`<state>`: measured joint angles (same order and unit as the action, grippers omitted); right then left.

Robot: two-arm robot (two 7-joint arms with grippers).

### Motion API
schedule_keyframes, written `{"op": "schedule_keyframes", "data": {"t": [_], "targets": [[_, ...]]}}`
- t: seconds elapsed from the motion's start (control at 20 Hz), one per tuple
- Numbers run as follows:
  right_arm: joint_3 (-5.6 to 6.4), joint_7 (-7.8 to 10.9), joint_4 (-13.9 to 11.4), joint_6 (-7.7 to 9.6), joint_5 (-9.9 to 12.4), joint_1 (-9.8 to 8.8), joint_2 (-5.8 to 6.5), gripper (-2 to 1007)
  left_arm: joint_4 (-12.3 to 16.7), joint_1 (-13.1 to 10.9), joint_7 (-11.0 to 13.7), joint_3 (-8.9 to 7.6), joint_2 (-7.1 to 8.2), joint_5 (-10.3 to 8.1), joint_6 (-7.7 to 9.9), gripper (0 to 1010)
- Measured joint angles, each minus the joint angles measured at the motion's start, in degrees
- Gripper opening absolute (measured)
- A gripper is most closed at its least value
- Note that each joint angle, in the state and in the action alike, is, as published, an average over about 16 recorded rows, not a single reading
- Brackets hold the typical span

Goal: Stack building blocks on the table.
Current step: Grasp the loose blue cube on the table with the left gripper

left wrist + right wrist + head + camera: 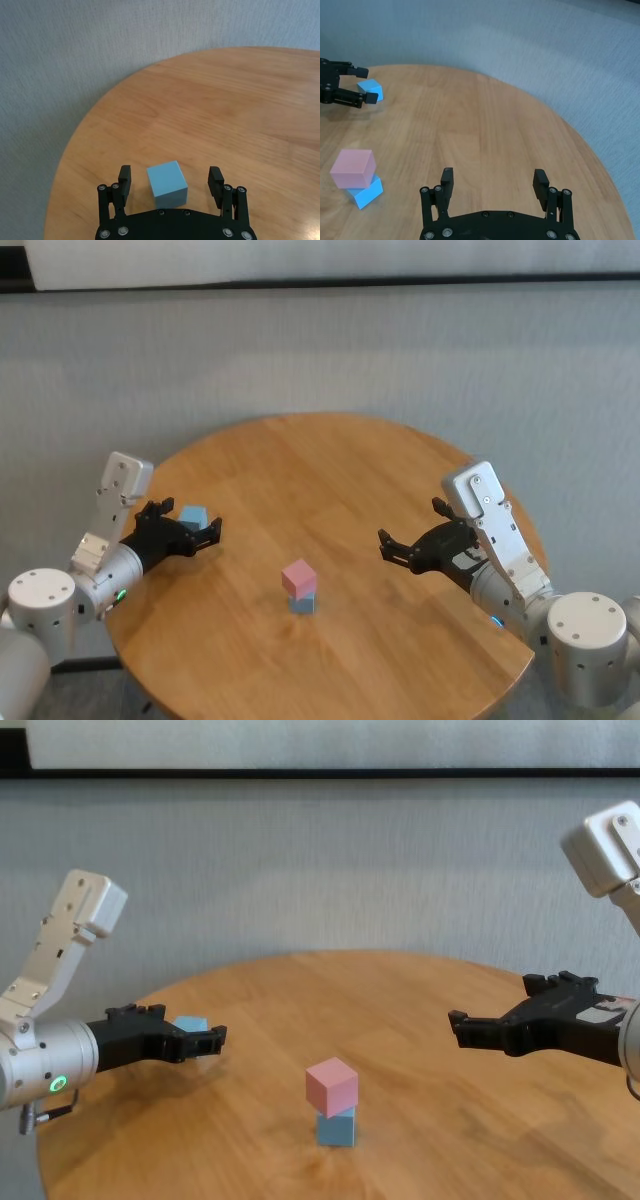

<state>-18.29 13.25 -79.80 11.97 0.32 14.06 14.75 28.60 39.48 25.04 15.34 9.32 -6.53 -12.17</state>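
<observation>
A pink building block [298, 577] sits slightly askew on a light blue building block [302, 603] near the middle front of the round wooden table [330, 460]. Another light blue block [192, 514] lies at the table's left side. My left gripper [195, 523] is open around it, with a finger on each side. In the left wrist view a gap shows between this block [167, 186] and each finger. My right gripper [410, 526] hovers open and empty over the right side of the table, well to the right of the pink-on-blue stack [333, 1105].
Beyond the table's round edge [75, 135] there is a grey wall. Bare wood [485, 130] lies between the stack and both grippers.
</observation>
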Motion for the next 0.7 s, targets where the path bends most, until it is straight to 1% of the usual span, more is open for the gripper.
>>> {"op": "schedule_keyframes", "data": {"t": [0.2,0.35,0.5,0.7], "targets": [[0.00,0.00,0.0,0.00,0.0,0.00,0.00,1005,0.4,-0.1,-0.9,-0.07,-0.28,0.52,0.98,1000],[0.00,0.00,0.0,0.00,0.0,0.00,0.00,1005,0.1,0.1,-1.3,-0.11,-0.51,0.90,1.36,1000],[0.00,0.00,0.0,0.00,0.0,0.00,0.00,1005,-0.6,0.5,-1.6,-0.17,-0.73,1.23,1.36,1000],[0.00,0.00,0.0,0.00,0.0,0.00,0.00,1005,-2.4,1.3,-1.7,-0.33,-1.04,1.58,0.75,1000]]}}
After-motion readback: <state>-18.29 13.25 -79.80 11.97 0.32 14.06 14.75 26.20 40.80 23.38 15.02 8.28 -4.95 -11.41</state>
